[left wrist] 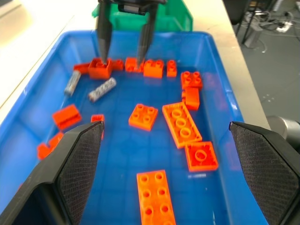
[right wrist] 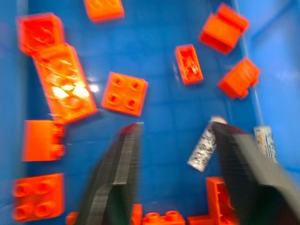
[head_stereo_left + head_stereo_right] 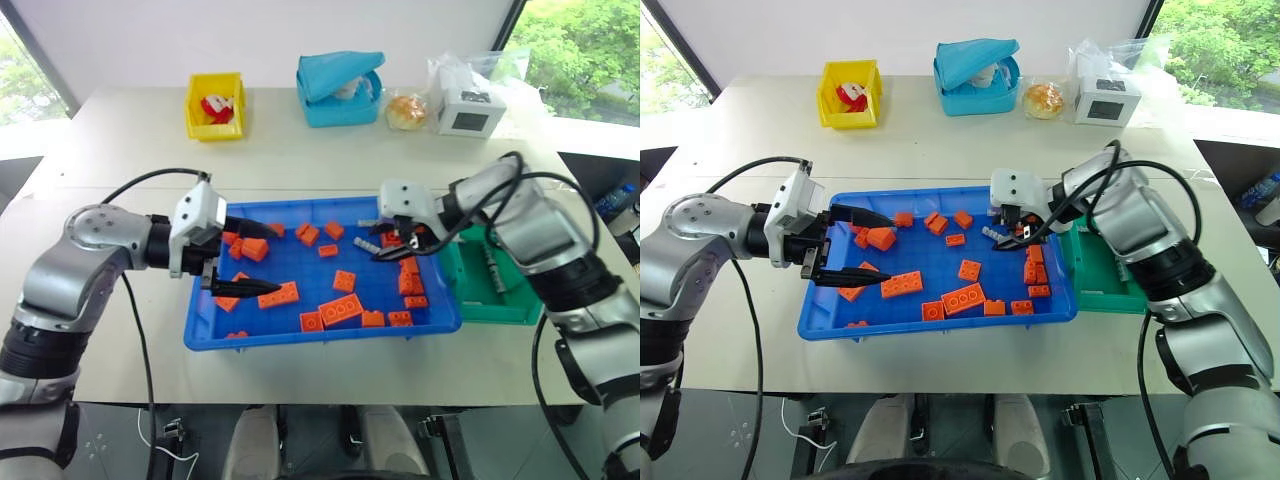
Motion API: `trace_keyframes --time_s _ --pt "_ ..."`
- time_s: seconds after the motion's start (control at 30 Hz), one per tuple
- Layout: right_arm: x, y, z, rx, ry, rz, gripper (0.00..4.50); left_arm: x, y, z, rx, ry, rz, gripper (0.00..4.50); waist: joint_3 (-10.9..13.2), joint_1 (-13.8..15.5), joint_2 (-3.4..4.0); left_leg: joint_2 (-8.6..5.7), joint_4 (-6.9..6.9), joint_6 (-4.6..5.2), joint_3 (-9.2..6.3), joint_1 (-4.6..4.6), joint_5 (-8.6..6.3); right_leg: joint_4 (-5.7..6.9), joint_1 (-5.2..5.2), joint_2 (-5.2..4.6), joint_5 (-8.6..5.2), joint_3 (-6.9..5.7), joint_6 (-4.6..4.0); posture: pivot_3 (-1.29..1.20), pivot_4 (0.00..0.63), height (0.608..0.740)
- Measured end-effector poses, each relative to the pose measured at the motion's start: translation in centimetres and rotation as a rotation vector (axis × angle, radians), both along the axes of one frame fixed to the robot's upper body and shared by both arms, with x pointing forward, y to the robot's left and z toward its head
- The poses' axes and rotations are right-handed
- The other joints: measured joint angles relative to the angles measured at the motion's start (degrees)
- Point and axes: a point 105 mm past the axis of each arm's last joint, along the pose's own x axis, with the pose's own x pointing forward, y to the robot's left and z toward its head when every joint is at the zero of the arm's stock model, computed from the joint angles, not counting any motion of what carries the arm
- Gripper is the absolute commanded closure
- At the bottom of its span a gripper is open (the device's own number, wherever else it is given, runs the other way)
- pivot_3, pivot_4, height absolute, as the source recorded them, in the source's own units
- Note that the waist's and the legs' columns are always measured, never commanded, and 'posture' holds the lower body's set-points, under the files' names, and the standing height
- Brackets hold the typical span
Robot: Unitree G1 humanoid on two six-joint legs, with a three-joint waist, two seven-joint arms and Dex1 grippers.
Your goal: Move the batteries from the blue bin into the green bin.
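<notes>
Since the batteries (image 1: pixel 101 89) look slick, stiff and roll-prone, the right pincer (image 2: pixel 176 150), half open and empty, should probably clamp one mid-length.

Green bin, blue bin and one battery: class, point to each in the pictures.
Green bin (image 3: pixel 478 296): left eye view, bare floor inside.
Blue bin (image 3: pixel 320 339): left eye view, near rim.
Battery (image 1: pixel 102 89): left wrist view, middle of the cylinder lying in the blue bin.

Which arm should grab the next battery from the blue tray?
Right. The right gripper is half open just above the batteries, next to the green bin; the left gripper is across the blue bin.
</notes>
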Motion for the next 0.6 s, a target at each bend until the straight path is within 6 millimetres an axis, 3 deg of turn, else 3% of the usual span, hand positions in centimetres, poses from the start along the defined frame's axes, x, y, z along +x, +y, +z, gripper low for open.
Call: trace_keyframes --time_s 0.6 --pt "3.6 0.1 -3.5 -0.098 0.013 -0.029 3.29 -0.6 0.3 -0.2 -0.001 0.001 0.049 0.00 0.00 -0.24 0.00 0.02 -0.02 0.00 -0.05 0.04 0.00 0.04 0.03 0.06 0.01 -0.01 0.01 0.00 0.150 0.736"
